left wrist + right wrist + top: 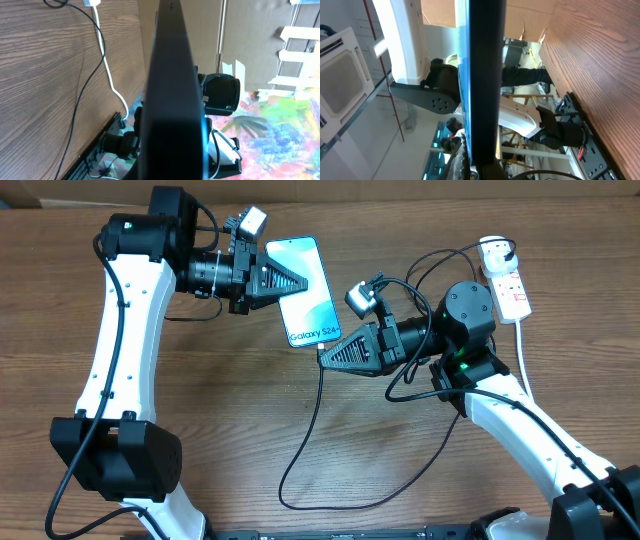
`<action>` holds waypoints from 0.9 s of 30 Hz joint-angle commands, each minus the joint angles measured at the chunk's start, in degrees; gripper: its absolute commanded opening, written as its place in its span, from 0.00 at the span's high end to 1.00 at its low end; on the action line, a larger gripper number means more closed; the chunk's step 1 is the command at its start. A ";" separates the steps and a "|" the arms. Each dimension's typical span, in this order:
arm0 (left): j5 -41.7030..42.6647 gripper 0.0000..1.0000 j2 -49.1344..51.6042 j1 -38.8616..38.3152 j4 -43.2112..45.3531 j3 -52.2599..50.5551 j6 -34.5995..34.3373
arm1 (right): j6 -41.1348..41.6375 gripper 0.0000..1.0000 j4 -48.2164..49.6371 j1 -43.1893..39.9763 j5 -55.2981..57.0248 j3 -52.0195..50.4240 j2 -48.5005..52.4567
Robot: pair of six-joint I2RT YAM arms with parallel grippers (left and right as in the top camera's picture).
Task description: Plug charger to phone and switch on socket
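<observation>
Phone point(315, 315) lay screen-up between both arms in the overhead view, its long side clenched in the left pincer point(300, 283). The right pincer point(325, 355) was closed at its lower end, where the charger point(305, 430) looped across the tabletop point(200, 400) toward the socket point(510, 288). The left wrist view showed the phone point(172, 90) edge-on and dark. The right wrist view showed it point(485, 75) edge-on too, but not what that pincer pinched.

A brown wood-grain table point(240, 410) fills most of the overhead view, with cardboard point(400, 195) along its upper edge. In the left wrist view, a brightly painted sheet point(280, 130) lies lower right, below white tape strips. A white ceiling vent point(337, 70) sits at the left of the right wrist view.
</observation>
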 commanded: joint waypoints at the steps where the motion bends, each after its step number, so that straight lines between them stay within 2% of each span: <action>1: 2.99 0.96 -0.55 -0.11 0.09 0.81 1.57 | 0.46 0.96 0.48 -0.13 -0.07 0.33 -1.20; 20: 2.99 0.96 -0.55 -0.11 0.07 0.81 1.57 | 0.44 0.96 0.72 1.05 0.57 0.33 -1.20; 27: 2.99 0.96 -0.55 -0.15 -0.07 0.81 1.55 | 3.04 0.96 4.35 1.05 0.72 0.33 -1.20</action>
